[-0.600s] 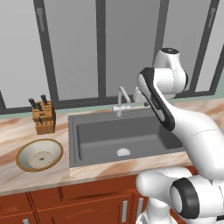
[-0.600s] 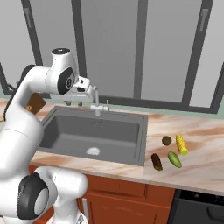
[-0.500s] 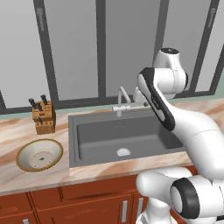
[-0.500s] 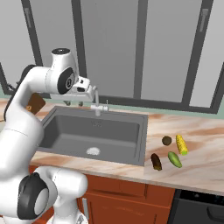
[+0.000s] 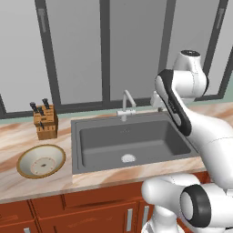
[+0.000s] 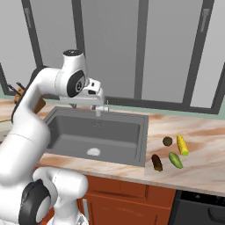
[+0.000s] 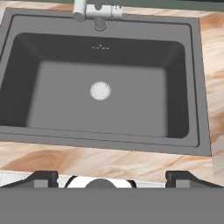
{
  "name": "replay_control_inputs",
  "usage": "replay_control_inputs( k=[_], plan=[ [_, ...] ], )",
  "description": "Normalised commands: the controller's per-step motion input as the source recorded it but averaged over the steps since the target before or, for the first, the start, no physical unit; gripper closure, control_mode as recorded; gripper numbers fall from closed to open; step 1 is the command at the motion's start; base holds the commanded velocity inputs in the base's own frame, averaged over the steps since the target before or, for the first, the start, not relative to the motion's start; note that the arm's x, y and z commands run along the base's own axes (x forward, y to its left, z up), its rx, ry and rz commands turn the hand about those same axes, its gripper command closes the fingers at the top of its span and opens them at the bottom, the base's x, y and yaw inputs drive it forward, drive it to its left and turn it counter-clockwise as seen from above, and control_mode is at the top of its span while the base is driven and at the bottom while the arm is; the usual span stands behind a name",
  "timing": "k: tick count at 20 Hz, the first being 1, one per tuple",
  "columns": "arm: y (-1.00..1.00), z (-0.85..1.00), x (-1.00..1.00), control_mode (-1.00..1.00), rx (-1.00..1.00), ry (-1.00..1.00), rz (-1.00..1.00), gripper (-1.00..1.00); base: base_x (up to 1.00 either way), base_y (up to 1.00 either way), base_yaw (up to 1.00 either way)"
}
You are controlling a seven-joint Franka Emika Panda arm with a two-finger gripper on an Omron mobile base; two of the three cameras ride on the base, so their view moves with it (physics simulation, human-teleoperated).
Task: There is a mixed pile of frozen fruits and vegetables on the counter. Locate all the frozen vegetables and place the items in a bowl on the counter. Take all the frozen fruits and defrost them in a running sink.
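Only the arm moved since a moment ago, rest same as before

Gripper (image 7: 112, 176) wide open and holding nothing, up high over the dark sink (image 7: 105, 87), with the faucet (image 5: 127, 102) at the back. Bowl (image 5: 42, 160) on the counter (image 6: 197, 162) left of the sink, by the knife block (image 5: 45, 122). Corn (image 6: 182, 145), brown ball (image 6: 167, 141), green piece (image 6: 175, 160) and dark lump (image 6: 156, 162) close together right of the sink

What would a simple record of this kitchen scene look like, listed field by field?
sink: dry, nothing inside, faucet behind it
bowl: on the counter left of the sink, holds nothing
food pile: corn cob, green piece, dark lump, brown ball, right of the sink
knife block: behind the bowl
fingers: apart, holding nothing, above the sink
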Motion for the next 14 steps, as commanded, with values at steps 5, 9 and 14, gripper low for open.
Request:
replay_control_inputs(
  k=[5,9,14],
  plan=[
    [-0.61,-0.05,-0.42,-1.00,0.00,0.00,0.00,-1.00,0.00,0.00,0.00],
    [-0.62,-0.07,-0.38,-1.00,0.00,0.00,0.00,-1.00,0.00,0.00,0.00],
    [-0.57,-0.12,-0.19,-1.00,0.00,0.03,0.01,-1.00,0.00,0.00,0.00]
  ],
)
